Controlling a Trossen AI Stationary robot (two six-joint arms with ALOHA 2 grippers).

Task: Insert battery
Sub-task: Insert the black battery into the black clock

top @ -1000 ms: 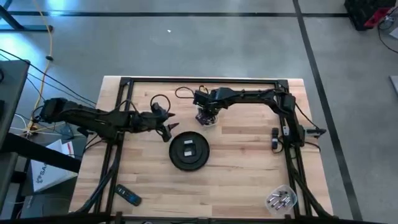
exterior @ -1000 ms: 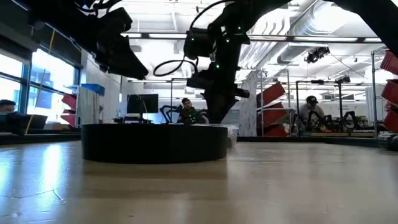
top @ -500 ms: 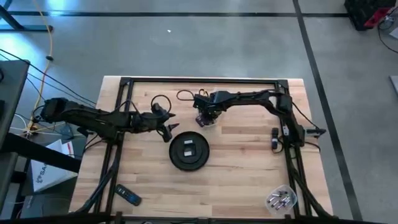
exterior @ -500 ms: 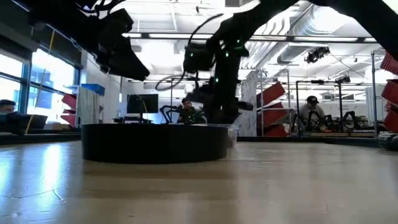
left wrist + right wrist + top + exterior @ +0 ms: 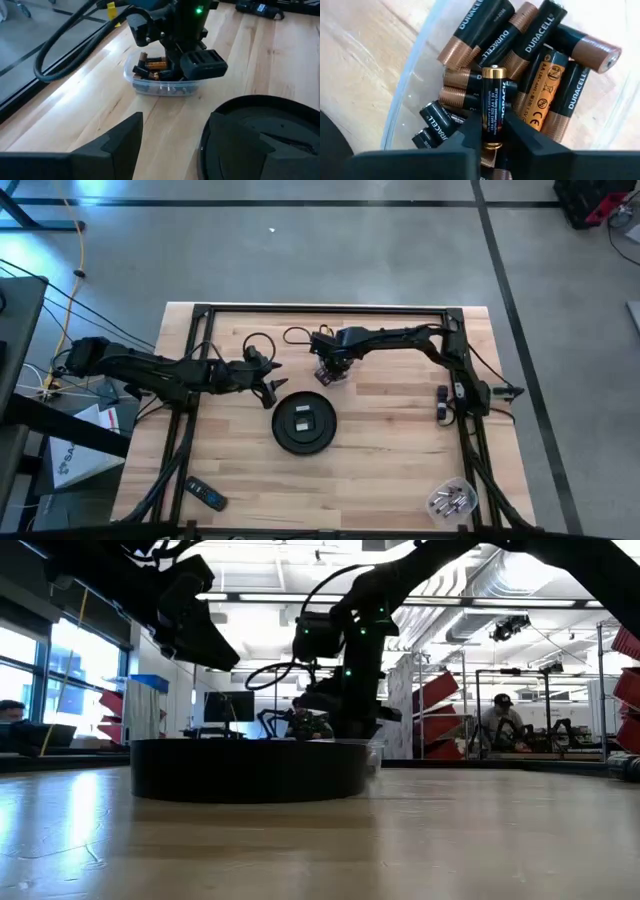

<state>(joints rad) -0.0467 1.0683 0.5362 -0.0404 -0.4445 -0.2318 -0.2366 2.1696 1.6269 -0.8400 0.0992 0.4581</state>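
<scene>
A clear tub [image 5: 162, 86] of black-and-copper batteries stands on the table beyond the black round device [image 5: 304, 423]. My right gripper [image 5: 493, 131] reaches down into the tub [image 5: 331, 371] and is shut on one battery [image 5: 493, 102] above the pile. The other batteries lie loose on the tub's floor. My left gripper [image 5: 270, 388] hovers open to the left of the device, above the table, with nothing between its fingers [image 5: 122, 142]. In the low view the device [image 5: 248, 770] hides the tub's lower part. My right gripper pinches the battery between its two fingers, near the end [image 5: 493, 141] that lies toward the gripper. The fingers come from above, pointing down into the tub, and the battery runs along them, its gold cap [image 5: 493, 73] pointing away. Whether it rests on the pile, I cannot tell.
A dark remote [image 5: 207, 495] lies at the near left of the table. A second clear tub [image 5: 452, 500] with silvery pieces stands at the near right. The arms' black frame [image 5: 320, 310] runs along the table's far edge.
My right gripper has gone down into the battery tub and a little toward the table's left edge.
</scene>
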